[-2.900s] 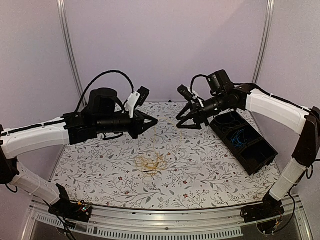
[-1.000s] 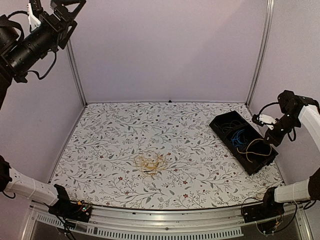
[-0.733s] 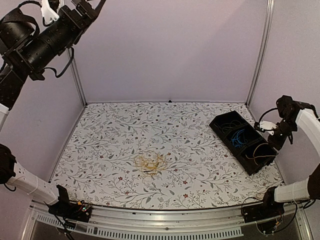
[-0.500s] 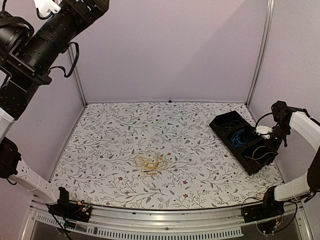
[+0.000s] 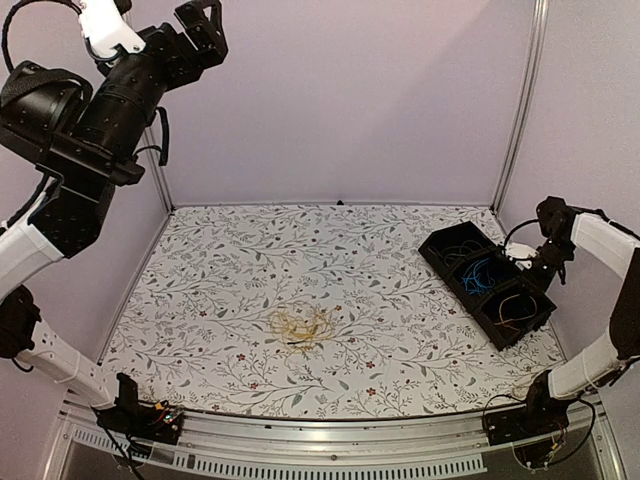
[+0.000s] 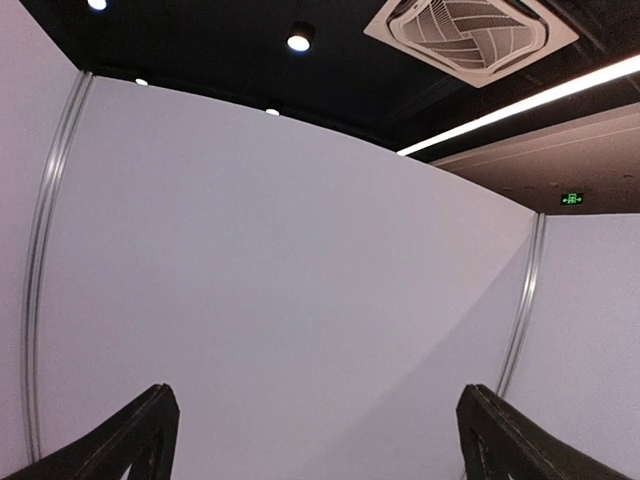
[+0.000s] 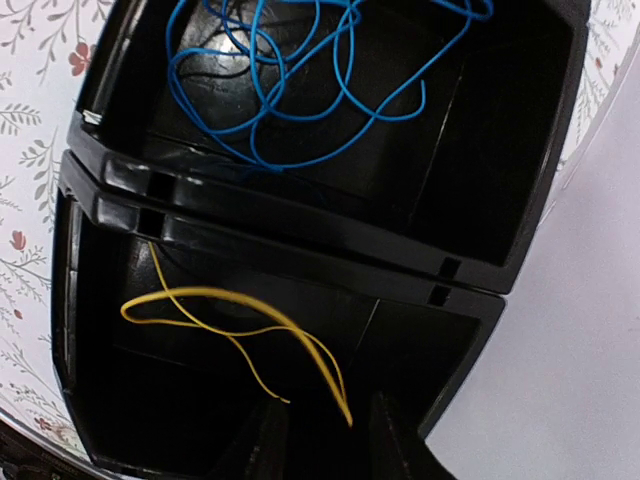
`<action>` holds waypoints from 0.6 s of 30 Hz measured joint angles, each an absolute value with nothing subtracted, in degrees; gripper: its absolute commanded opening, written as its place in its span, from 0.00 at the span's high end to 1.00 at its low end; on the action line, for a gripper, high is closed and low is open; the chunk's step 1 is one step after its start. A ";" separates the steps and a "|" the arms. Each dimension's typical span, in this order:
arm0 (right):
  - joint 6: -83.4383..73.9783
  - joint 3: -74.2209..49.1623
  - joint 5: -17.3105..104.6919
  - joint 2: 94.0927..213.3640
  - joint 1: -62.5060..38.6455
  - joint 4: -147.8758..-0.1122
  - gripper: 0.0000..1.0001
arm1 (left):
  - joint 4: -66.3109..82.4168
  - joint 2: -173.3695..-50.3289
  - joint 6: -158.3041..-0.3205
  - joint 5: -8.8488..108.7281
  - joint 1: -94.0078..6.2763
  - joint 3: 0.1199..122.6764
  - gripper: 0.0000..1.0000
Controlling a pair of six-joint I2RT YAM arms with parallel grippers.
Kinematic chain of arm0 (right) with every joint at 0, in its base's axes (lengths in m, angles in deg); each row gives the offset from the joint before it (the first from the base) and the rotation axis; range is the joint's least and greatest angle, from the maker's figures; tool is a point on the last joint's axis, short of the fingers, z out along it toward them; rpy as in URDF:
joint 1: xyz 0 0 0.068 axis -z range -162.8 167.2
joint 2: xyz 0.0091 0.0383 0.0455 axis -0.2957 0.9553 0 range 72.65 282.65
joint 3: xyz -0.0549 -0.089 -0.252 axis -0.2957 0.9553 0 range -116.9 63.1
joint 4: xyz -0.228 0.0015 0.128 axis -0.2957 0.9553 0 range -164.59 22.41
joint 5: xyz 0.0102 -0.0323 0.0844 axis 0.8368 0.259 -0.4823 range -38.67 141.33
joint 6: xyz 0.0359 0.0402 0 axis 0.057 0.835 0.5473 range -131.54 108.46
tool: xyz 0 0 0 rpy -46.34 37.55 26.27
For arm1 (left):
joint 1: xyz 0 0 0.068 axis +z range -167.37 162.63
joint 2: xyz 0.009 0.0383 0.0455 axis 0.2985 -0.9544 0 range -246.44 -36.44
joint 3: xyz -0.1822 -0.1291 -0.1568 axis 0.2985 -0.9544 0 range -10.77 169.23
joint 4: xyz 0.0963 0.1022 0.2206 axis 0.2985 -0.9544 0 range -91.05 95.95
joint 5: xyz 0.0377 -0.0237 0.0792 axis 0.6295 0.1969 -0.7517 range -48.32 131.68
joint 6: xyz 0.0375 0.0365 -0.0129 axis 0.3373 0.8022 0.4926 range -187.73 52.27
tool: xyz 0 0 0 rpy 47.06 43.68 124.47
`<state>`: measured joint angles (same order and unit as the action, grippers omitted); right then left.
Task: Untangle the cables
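A small tangle of yellow-orange cables (image 5: 303,325) lies on the floral table, left of centre. At the right, over the black bin, my right gripper (image 5: 530,264) hangs with its jaws apart (image 7: 325,445). A loose yellow cable (image 7: 235,325) lies in the bin's near compartment, one end between the fingertips (image 7: 265,440) but not pinched. Blue cables (image 7: 300,90) fill the middle compartment (image 5: 478,274). My left gripper (image 5: 203,22) is raised high at the upper left, open and empty (image 6: 320,445), facing the wall and ceiling.
The black three-compartment bin (image 5: 441,263) stands slanted near the table's right edge, its dividers (image 7: 300,240) close below my right fingers. The lilac enclosure walls with metal posts (image 5: 520,110) surround the table. The left arm (image 5: 85,110) towers over the back left corner.
My right gripper has opened and let go of the yellow cable, which has dropped into the bin's near compartment. The left arm has swung leftward and higher, its gripper opening.
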<state>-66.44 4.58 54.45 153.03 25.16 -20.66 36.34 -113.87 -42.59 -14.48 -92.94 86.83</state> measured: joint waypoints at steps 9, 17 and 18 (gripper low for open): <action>-64.82 -7.13 48.61 148.39 25.14 -15.52 0.53 | 15.80 -109.70 -62.54 -0.45 -70.47 80.10 0.00; -60.10 -9.56 33.92 143.58 15.50 -17.51 0.53 | 5.96 -112.49 -70.39 6.26 -60.46 59.71 0.00; -58.85 -9.17 32.11 143.78 12.38 -18.93 0.53 | 5.65 -112.87 -71.35 6.11 -59.32 55.23 0.00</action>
